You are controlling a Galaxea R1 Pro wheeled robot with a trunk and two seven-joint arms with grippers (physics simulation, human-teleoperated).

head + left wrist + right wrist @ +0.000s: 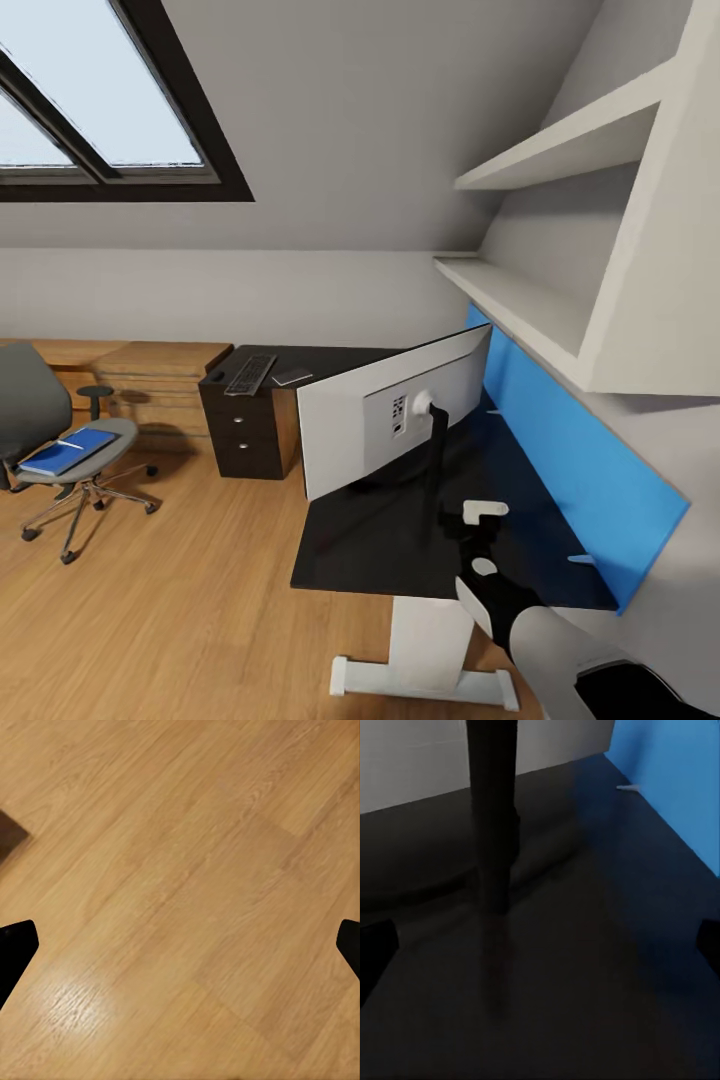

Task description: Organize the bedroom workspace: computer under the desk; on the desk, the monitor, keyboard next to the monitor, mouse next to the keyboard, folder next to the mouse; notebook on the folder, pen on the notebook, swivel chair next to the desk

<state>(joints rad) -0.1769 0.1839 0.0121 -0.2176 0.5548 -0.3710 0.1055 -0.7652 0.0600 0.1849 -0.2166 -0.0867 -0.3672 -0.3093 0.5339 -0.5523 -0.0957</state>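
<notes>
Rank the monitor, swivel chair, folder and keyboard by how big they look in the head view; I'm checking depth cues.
1. monitor, nearest the camera, so its lead is partly nearness.
2. swivel chair, cut off by the picture's edge.
3. folder.
4. keyboard.

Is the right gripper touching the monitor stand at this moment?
Apart. In the right wrist view the monitor stand rises ahead of the open right gripper, with bare desk between the fingertips and the stand.
</notes>
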